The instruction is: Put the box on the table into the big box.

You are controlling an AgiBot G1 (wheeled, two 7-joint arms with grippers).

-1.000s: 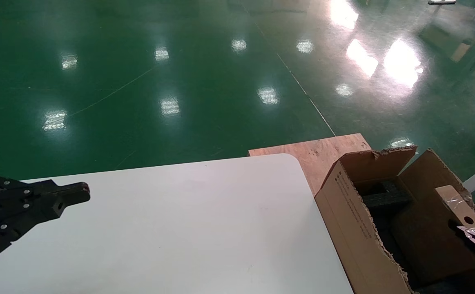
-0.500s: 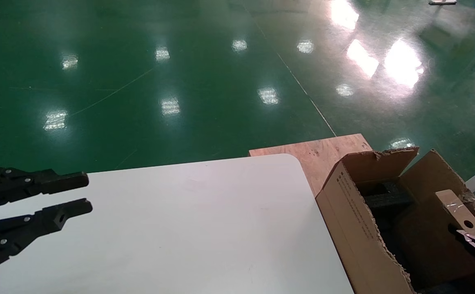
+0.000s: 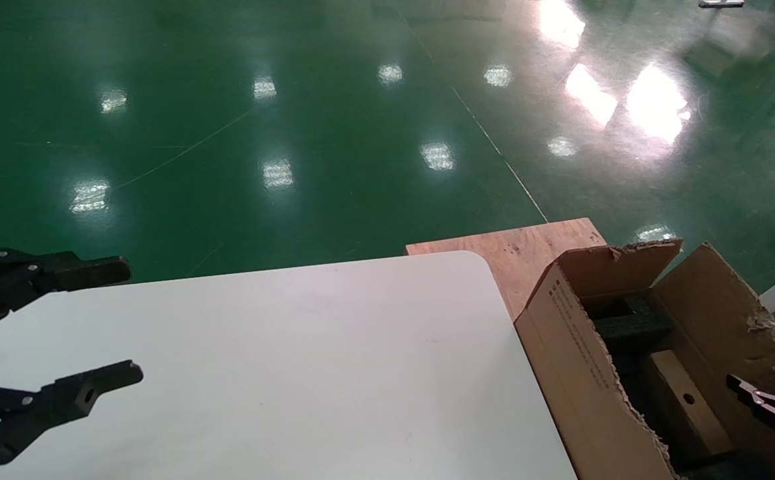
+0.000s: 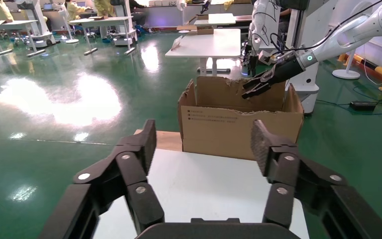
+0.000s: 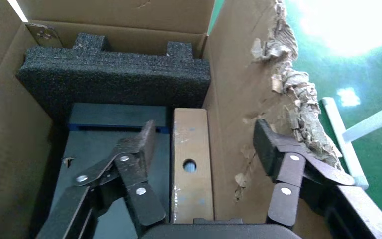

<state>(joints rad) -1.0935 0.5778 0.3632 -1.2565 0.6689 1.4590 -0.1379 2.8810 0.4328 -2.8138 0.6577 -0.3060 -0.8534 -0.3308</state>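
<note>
The small brown box (image 3: 687, 400) with its round hole lies inside the big box (image 3: 567, 347), low down against the carton's right wall. In the right wrist view the box (image 5: 190, 167) shows between the spread fingers of my right gripper (image 5: 205, 137), which touch nothing. My right gripper (image 3: 760, 380) hovers open over the big box's near right corner. My left gripper (image 3: 127, 322) is open above the left side of the white table (image 3: 307, 347), holding nothing. The left wrist view shows the left gripper (image 4: 204, 134) facing the big box (image 4: 238, 132).
Black foam (image 5: 114, 74) fills the far end of the big box, with a dark flat slab (image 5: 114, 119) in front of it. Ragged torn cardboard (image 5: 298, 94) lines the carton's right rim. A plywood board (image 3: 520, 250) lies beyond the table corner. Green floor surrounds everything.
The right gripper opened and let go of the small box, which dropped from the rim down into the big box. The left gripper went from shut to wide open.
</note>
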